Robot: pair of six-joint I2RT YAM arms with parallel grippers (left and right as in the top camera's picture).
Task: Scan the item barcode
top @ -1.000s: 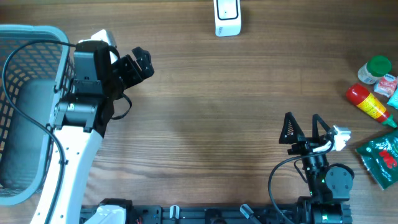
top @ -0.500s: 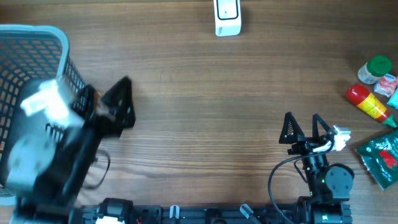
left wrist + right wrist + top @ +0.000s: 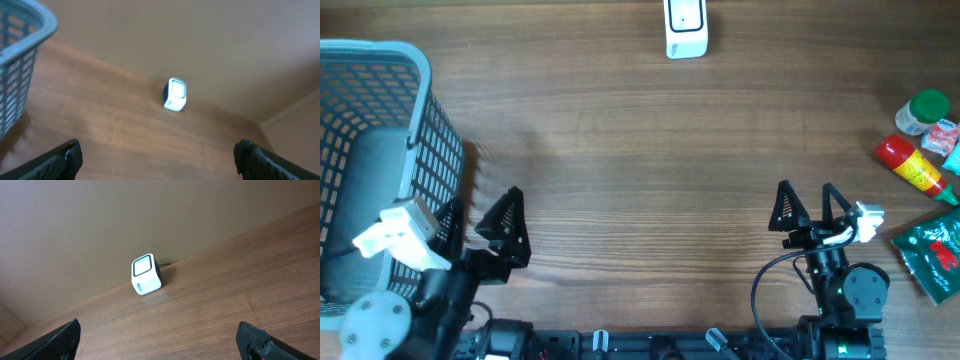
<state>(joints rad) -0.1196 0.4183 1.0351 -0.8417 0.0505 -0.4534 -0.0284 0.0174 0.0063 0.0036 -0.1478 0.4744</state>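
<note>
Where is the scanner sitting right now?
Overhead, the white scanner stands at the far edge of the table near the middle, well clear of the basket on the left and the red bottle on the right.

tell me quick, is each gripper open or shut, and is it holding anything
Left gripper: open, holding nothing.
Right gripper: open, holding nothing.

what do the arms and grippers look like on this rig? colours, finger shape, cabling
Both grippers are black with triangular fingers: left gripper, right gripper. The left arm has a pale grey round joint and a white block at the wrist. The right arm is black, with a white fitting beside the fingers and a loose black cable looping beside it.
</note>
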